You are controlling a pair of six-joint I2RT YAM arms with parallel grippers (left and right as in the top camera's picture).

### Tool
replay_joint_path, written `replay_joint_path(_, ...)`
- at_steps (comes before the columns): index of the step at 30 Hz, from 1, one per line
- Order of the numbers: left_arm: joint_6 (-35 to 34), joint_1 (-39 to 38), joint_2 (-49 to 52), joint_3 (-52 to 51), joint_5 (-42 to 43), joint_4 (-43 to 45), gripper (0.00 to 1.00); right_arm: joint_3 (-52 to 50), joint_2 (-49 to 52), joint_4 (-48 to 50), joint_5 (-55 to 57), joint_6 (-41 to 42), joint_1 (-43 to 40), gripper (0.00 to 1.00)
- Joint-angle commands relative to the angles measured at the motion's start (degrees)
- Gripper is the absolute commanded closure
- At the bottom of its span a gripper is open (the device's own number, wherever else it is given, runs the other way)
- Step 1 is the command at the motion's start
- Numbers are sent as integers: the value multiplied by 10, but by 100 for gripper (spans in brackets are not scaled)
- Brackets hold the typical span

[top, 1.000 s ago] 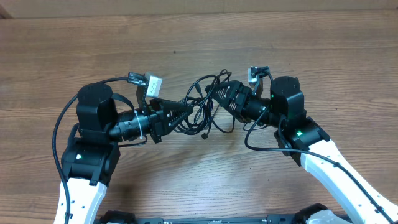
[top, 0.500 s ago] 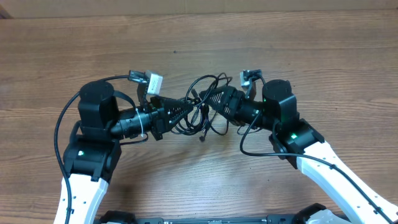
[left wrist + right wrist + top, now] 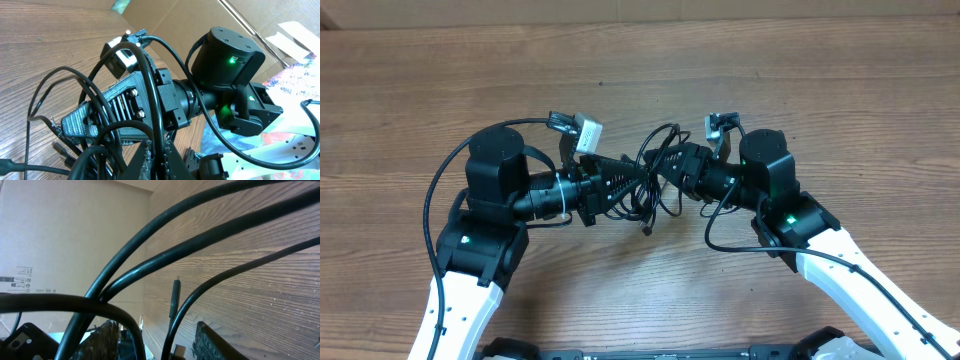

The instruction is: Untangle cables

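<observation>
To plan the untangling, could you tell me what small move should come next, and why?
Probably close the right gripper on a strand: its jaws stand apart with the thin black cables running between them, while the left gripper is shut on the same bundle, so a second grip would let the arms pull apart.

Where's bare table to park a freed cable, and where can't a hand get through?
Free: the far strip of table between the grippers and the cardboard edge, and the near-centre patch between the left arm and right arm. Crowded: mid-table, where the left gripper and right gripper meet in the cables.
</observation>
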Motion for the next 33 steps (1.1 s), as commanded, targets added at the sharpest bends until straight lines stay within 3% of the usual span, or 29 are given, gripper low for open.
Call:
replay_joint_path(1,13,-8,7,13,10,9,96,8,-1,2,-1,-5,7,52)
replay_joint_path(3,13,-8,9,13,9,9,96,8,-1,3,-1,-5,7,54)
replay_joint_path(6,13,-8,10,13,9,8,96,8,-1,3,-1,-5,7,68)
replay_joint_path(8,13,-8,11,13,9,8,96,8,-1,3,-1,-5,7,87)
replay_joint_path(10,13,-8,11,13,9,8,96,8,-1,3,-1,-5,7,96)
replay_joint_path(22,17,-8,11,13,13,-39,96,8,-1,35,1,-7,0,96)
replay_joint_path(33,125,-8,11,13,98,-147,96,8,-1,71,-6,-7,-56,96)
